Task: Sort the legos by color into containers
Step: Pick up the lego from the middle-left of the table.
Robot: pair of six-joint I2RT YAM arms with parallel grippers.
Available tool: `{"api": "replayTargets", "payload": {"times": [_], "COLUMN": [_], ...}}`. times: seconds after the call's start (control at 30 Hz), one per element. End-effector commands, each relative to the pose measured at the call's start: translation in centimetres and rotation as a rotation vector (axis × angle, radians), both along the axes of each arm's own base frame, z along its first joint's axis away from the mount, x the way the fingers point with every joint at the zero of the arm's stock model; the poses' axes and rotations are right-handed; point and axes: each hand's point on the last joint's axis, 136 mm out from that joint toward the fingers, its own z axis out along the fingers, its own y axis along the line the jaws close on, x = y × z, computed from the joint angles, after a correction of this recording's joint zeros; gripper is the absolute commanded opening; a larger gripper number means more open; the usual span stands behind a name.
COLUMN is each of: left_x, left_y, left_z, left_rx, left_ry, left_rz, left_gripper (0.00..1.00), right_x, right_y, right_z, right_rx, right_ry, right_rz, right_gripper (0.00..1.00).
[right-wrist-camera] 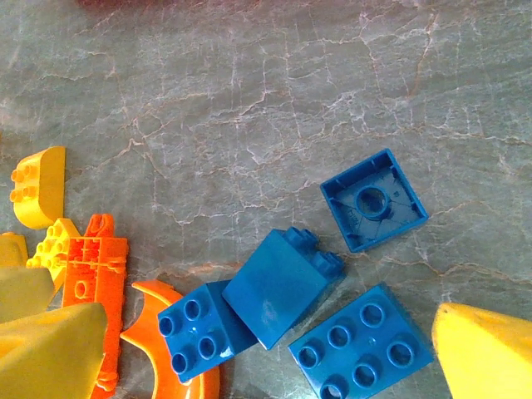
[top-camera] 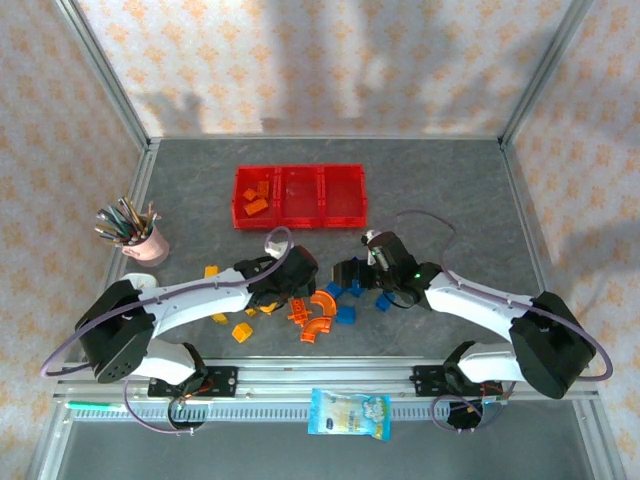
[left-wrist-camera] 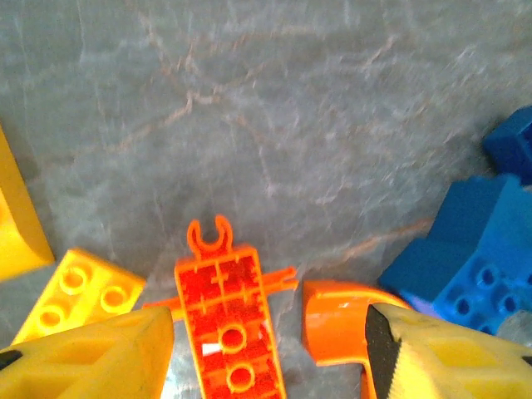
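Three joined red plastic bins (top-camera: 322,196) sit in a row at the far side of the gray surface (top-camera: 450,190). The left bin holds a few orange plastic bricks (top-camera: 256,200). Nearer, small plastic bricks lie loose in a bunch: orange curved arches (top-camera: 318,318) in the middle, blue square bricks (top-camera: 345,314) to their right, yellow blocks (top-camera: 242,332) to their left. One blue brick (right-wrist-camera: 374,199) lies upside down, hollow side up. A flat orange piece (left-wrist-camera: 229,320) with a clip end lies between a yellow brick (left-wrist-camera: 79,291) and an orange arch (left-wrist-camera: 332,328).

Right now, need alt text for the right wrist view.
Four blue plastic bricks lie clustered on the grey marbled tabletop, between and ahead of the wide-open yellow fingers of the right gripper, one of them upside down. To their left lie an orange flat plate, an orange curved arch and yellow bricks.
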Motion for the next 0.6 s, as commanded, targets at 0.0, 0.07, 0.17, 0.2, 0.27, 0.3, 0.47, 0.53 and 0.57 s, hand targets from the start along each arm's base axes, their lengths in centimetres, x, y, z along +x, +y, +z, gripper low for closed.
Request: {"api": "replayTargets", "payload": {"times": [0.0,0.07,0.17,0.2,0.27,0.3,0.47,0.53,0.57], "left_x": [-1.5,-2.1,-2.5,-2.6,-2.6,-2.6,-2.4,-2.2,-2.1], "left_y": [0.6,0.5,0.5,0.4,0.1,-0.1,0.0,-0.3,-0.3], "left_z": [-1.7,-2.0,-2.7,-2.9,-3.3,-3.4,-4.1,-4.3,-4.4], "left_rx": [0.021,0.023,0.020,0.020,0.021,0.019,0.052,0.047,0.056], "left_ry": [0.061,0.067,0.076,0.084,0.094,0.094,0.092,0.092,0.089], "left_rz": [0.055,0.053,0.060,0.059,0.056,0.054,0.051,0.043,0.043], "left_gripper": [0.65,0.65,0.64,0.64,0.62,0.62,0.57,0.56,0.55], "right_x": [0.6,0.6,0.7,0.7,0.8,0.8,0.9,0.9,0.9], "right_y": [-0.2,-0.3,-0.5,-0.4,-0.5,-0.5,-0.5,-0.6,-0.5], "right_z": [0.7,0.6,0.5,0.5,0.5,0.5,0.7,0.6,0.6], "right_rx": [-0.013,-0.019,-0.025,-0.024,-0.029,-0.031,-0.030,-0.035,-0.034], "right_ry": [-0.043,-0.043,-0.046,-0.048,-0.049,-0.050,-0.055,-0.053,-0.052], "right_rz": [-0.013,-0.017,-0.021,-0.021,-0.023,-0.026,-0.026,-0.025,-0.026], "right_gripper": [1.00,1.00,1.00,1.00,1.00,1.00,1.00,1.00,1.00]}}
